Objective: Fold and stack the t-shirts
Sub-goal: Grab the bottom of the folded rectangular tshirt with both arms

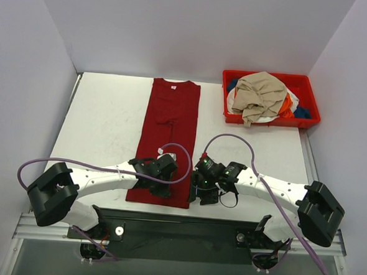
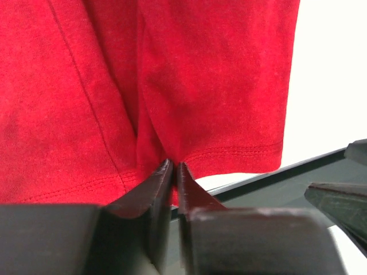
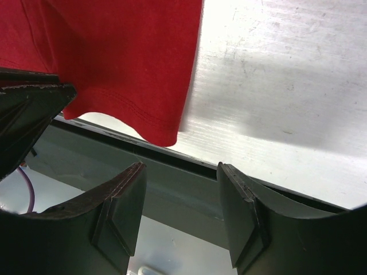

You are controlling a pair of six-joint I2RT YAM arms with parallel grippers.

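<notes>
A dark red t-shirt [image 1: 172,121] lies folded into a long narrow strip down the middle of the table, collar at the far end. My left gripper [image 1: 162,192] is at its near hem. In the left wrist view the left gripper [image 2: 174,164] is shut on a pinch of that hem [image 2: 218,157]. My right gripper [image 1: 198,198] hovers just right of the shirt's near right corner [image 3: 166,134]. It stands open [image 3: 180,166] with nothing between its fingers. More t-shirts, a tan one [image 1: 258,92] on top of orange, white and blue ones, are heaped in a bin.
The red plastic bin [image 1: 268,122] sits at the far right of the white table [image 1: 103,126]. The table's dark near edge rail [image 3: 189,172] runs right under both grippers. Purple cables [image 1: 233,139] loop above the arms. White walls enclose the table.
</notes>
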